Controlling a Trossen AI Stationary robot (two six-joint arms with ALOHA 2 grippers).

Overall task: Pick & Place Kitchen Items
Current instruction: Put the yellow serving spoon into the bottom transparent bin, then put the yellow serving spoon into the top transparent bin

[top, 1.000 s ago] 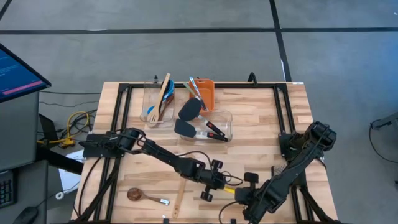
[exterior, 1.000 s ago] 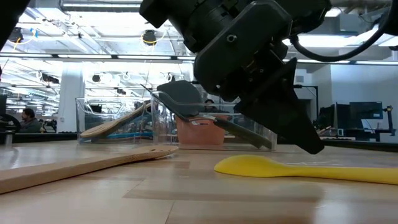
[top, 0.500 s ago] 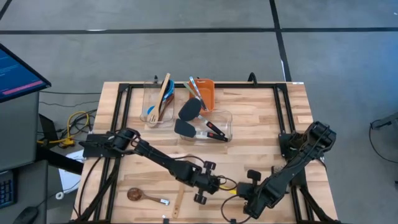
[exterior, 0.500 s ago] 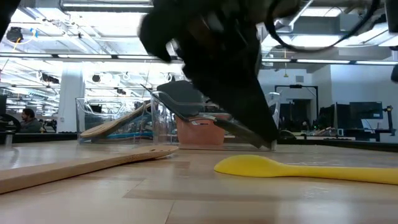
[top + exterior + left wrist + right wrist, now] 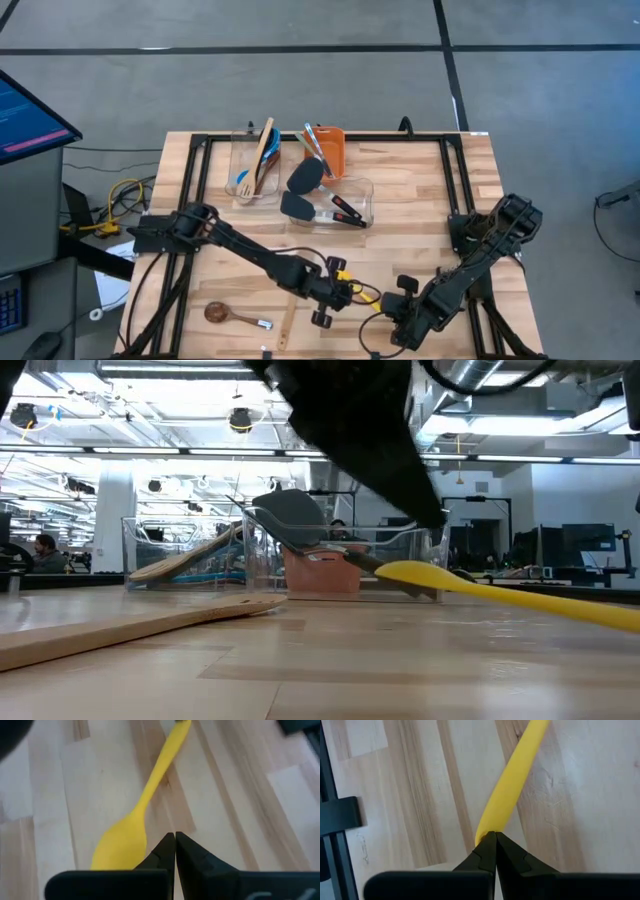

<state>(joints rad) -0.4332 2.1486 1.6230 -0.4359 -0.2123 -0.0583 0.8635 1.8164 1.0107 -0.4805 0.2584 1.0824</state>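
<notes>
Lab or workshop: concrete floor [image 5: 300,80], monitor [image 5: 30,120], exposed ceiling ducts [image 5: 500,375], benches behind.

Pale butcher-block wooden table [image 5: 420,200] in a black frame, brown wooden spoon [image 5: 224,314] and flat wooden spatula [image 5: 288,322] lying beside the left tool [image 5: 338,297], two clear plastic tubs [image 5: 352,198] and an orange rectangular bin [image 5: 334,152] well beyond both tools

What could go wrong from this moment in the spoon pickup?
1. The right end effector is shut on only the very end of the yellow spoon handle, with the bowl off the table; it may pivot or slip out.
2. The left end effector, shut, sits right beside the spoon's bowl; either arm moving could knock the spoon loose.
</notes>
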